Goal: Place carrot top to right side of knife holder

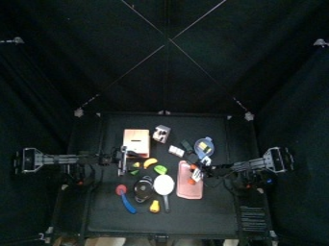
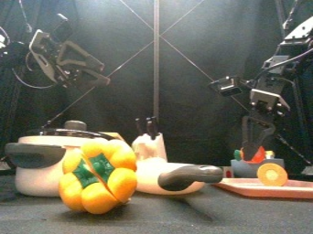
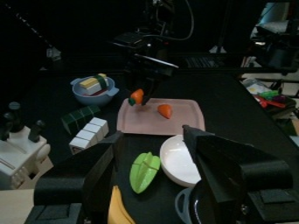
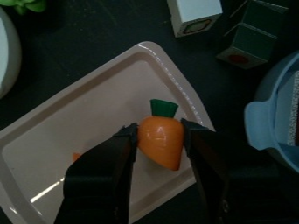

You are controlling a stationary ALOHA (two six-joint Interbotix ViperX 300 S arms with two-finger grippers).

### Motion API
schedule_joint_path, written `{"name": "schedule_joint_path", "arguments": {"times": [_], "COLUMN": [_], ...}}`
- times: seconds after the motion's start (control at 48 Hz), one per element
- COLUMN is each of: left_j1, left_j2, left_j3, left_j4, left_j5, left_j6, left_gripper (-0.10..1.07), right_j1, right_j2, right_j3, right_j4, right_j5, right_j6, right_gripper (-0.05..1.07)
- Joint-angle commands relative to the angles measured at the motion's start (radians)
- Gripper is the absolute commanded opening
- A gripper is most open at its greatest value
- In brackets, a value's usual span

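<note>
Right wrist view: right gripper point(image 4: 160, 140) jaws clenched on the carrot top point(image 4: 163, 140) above the pink tray point(image 4: 70, 149)

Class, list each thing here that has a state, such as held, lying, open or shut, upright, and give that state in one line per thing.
Carrot top: held above the tray, leaf end away from the wrist.
Right end effector: shut on the carrot top.
Left end effector: open, holding nothing.
Tray: lying flat on the table.
Other carrot piece: lying on the tray.
Knife holder: upright, handles sticking out of its top.
</note>
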Motion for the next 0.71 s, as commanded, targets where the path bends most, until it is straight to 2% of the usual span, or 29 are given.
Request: {"name": "schedule_joint_path", "arguments": {"times": [0.0,0.104,0.25,0.417,0.5,0.688], "left_j1": [0.002,0.002,0.002,0.002,0.002,0.005], "left_j2": [-0.002,-0.002,-0.002,-0.002,-0.002,-0.002], "left_j3": [-0.011,-0.015,-0.015,-0.015,-0.015,-0.012], "left_j4": [-0.003,-0.003,-0.003,-0.003,-0.003,-0.003], "left_j5": [-0.009,-0.009,-0.008,-0.009,-0.009,-0.009], "left_j6": [0.003,0.002,0.002,0.002,0.002,0.002], "left_gripper": [0.92,0.92,0.92,0.92,0.92,0.92], "right_j1": [-0.003,-0.002,-0.005,-0.058,-0.095,-0.155], "right_j2": [-0.026,-0.052,-0.121,-0.193,-0.221,-0.23], "right_j3": [-0.026,-0.048,-0.083,-0.106,-0.101,-0.071], "right_j4": [0.009,0.017,0.012,0.009,0.003,0.002], "right_j5": [0.009,0.057,0.183,0.295,0.322,0.298], "right_j6": [0.002,0.0,0.002,0.002,0.0,0.0], "right_gripper": [0.71,0.71,0.71,0.71,0.71,0.71]}}
